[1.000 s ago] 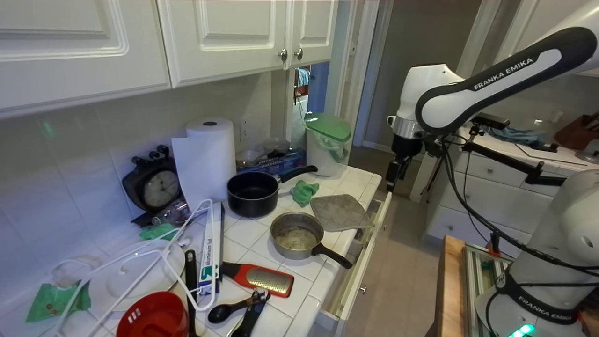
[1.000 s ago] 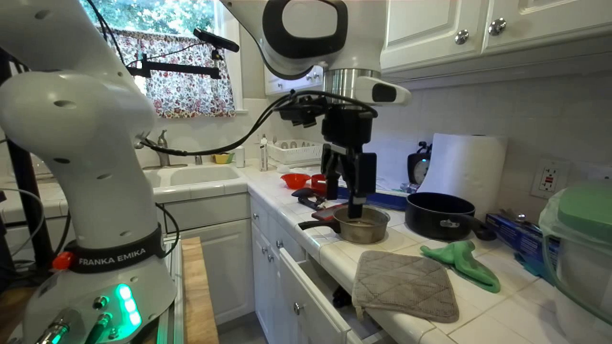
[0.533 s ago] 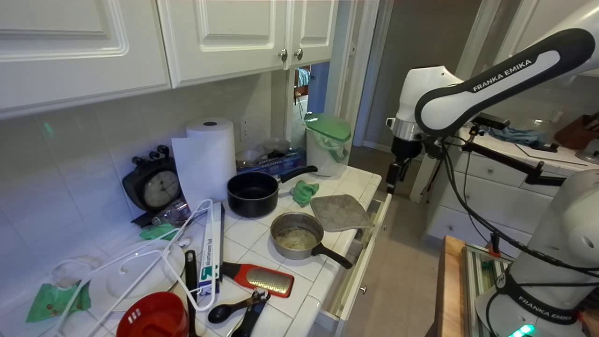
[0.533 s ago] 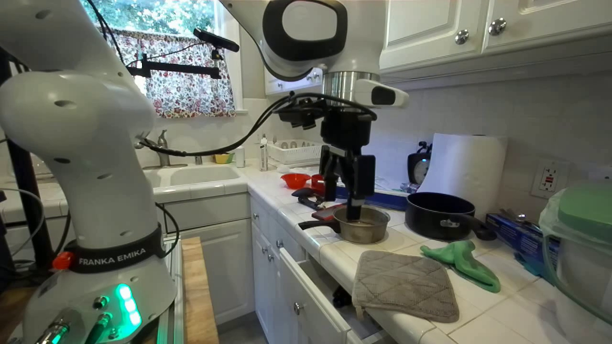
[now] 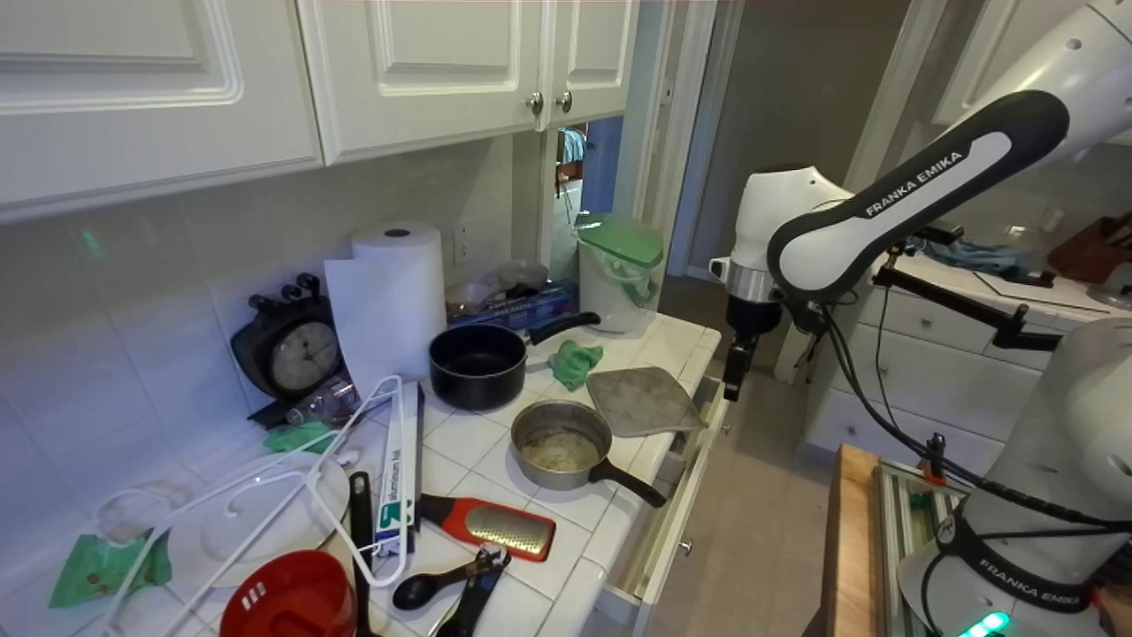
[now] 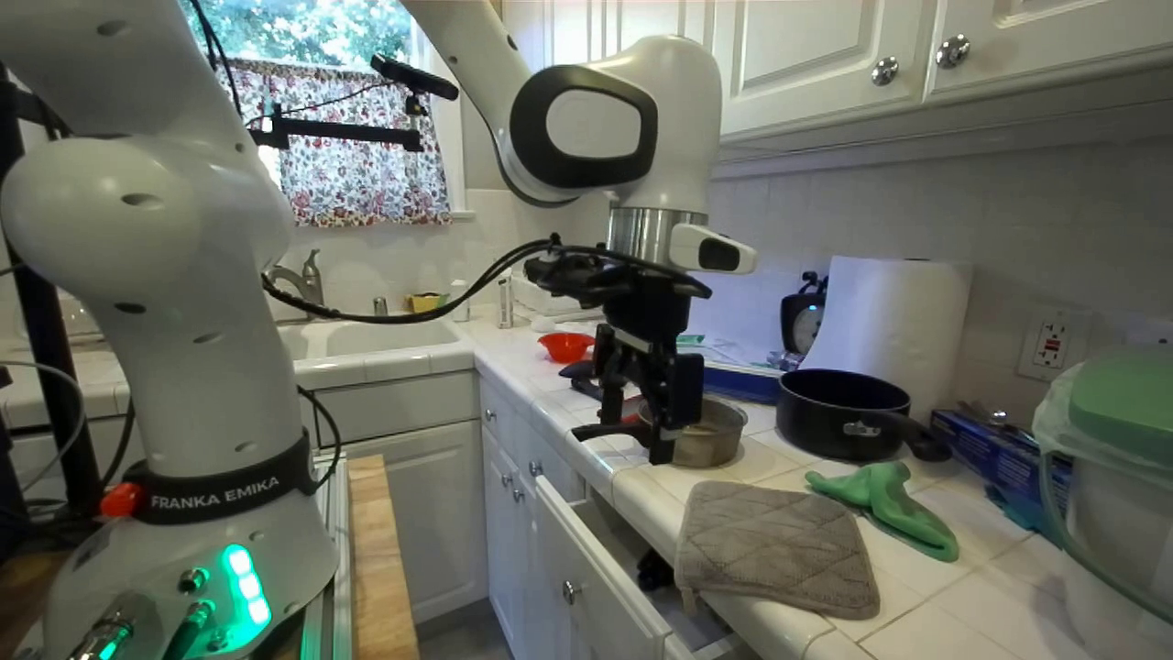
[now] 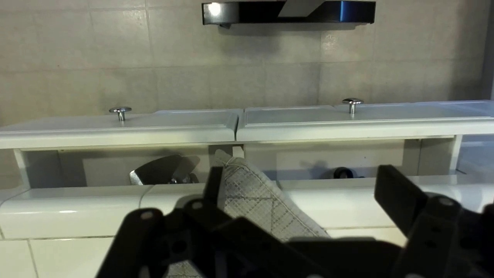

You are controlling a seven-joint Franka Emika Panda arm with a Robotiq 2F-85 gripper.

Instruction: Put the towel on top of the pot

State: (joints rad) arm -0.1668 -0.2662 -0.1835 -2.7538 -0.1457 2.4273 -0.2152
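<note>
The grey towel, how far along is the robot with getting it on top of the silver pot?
Done: none of the placing; the towel lies on the counter and the pot stands uncovered. In hand: probably the approach, as the gripper is open and empty, with the towel in the wrist view. Left: grasp, lift, carry, lay it on the pot.

The square grey cloth (image 6: pixel 779 550) looks matt, quilted; the round silver metal saucepan (image 5: pixel 562 449) dull, its dark handle (image 5: pixel 630 485) perhaps plastic.
</note>
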